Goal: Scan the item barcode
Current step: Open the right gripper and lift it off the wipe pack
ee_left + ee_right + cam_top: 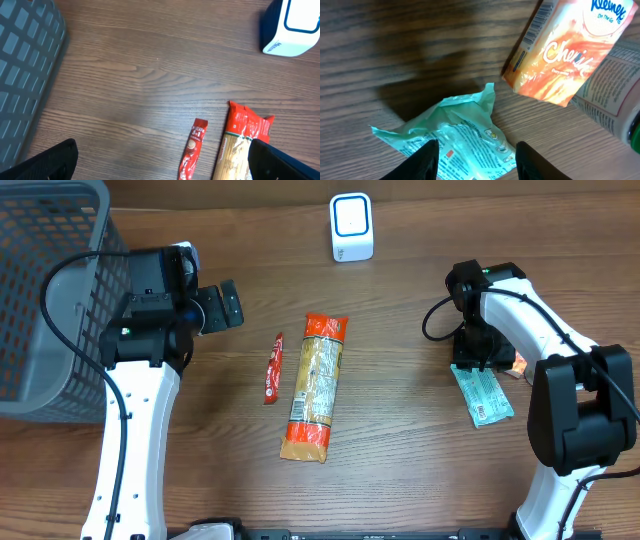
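Seen straight down from high over the whole bench by overhead; slantwise and low across it by left wrist, sharing the pasta packet and white scanner with overhead; very close and steeply down by right wrist, sharing the teal packet.

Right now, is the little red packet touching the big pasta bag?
Apart. The overhead view shows a strip of bare table between the red packet and the pasta bag.

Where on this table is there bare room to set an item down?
Bare wood lies between the pasta packet and the teal packet, and between the scanner and the right arm. Crowded: around the teal packet, with the tissue pack beside it.
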Robot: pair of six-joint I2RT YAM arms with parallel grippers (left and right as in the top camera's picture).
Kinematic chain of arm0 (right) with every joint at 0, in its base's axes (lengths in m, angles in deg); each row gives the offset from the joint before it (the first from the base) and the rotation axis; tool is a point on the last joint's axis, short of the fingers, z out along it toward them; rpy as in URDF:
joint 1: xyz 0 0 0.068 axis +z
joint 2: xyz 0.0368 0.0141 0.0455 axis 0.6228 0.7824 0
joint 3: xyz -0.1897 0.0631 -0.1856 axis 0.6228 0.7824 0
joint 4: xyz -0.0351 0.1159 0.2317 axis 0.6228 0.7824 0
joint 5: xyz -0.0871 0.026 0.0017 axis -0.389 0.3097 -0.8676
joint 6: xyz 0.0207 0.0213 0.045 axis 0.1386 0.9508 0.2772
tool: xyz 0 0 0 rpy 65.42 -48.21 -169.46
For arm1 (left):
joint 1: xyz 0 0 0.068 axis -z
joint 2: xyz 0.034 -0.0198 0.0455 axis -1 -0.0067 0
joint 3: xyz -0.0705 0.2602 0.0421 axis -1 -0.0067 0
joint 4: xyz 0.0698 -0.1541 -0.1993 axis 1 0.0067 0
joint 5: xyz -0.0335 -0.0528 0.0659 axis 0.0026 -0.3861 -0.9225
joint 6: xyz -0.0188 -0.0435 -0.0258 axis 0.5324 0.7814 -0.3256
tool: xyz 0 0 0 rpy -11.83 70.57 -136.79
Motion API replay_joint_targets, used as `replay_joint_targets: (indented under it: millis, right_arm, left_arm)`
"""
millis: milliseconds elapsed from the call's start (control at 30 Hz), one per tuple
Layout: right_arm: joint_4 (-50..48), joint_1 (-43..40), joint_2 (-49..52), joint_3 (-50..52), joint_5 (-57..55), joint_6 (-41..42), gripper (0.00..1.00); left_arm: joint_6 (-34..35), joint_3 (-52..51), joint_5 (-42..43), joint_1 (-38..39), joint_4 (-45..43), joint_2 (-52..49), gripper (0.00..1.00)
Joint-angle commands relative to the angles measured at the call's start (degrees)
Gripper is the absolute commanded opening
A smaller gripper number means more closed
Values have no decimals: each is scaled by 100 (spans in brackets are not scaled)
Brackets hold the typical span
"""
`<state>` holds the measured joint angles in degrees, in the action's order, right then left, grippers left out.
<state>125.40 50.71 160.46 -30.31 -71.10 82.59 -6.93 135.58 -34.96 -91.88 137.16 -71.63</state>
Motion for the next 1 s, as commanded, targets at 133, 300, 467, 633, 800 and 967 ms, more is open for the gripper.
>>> replay_joint_targets:
  millis: [133, 300, 467, 633, 800, 967]
  right_arm:
    - [-144, 214, -632, -236, 1172, -391, 52]
    - [-131, 328, -745, -210, 3001, -1543, 52]
    - [-444, 361, -734, 153, 3051, -1683, 51]
    - [-1187, 361, -734, 835, 3049, -1659, 51]
    - [-1978, 328, -734, 1593, 2422, -1519, 51]
    - [-2094, 229, -734, 1919, 938, -909, 51]
  left_arm:
    - [-72, 31, -74, 4, -7, -35, 100]
    - [-72, 31, -72, 4, -7, -35, 100]
    - [-72, 31, -72, 4, -7, -35, 100]
    - [-72, 31, -72, 4, -7, -35, 100]
    - [-72, 31, -74, 4, -7, -35, 100]
    - [-72, 31, -74, 4, -4, -35, 100]
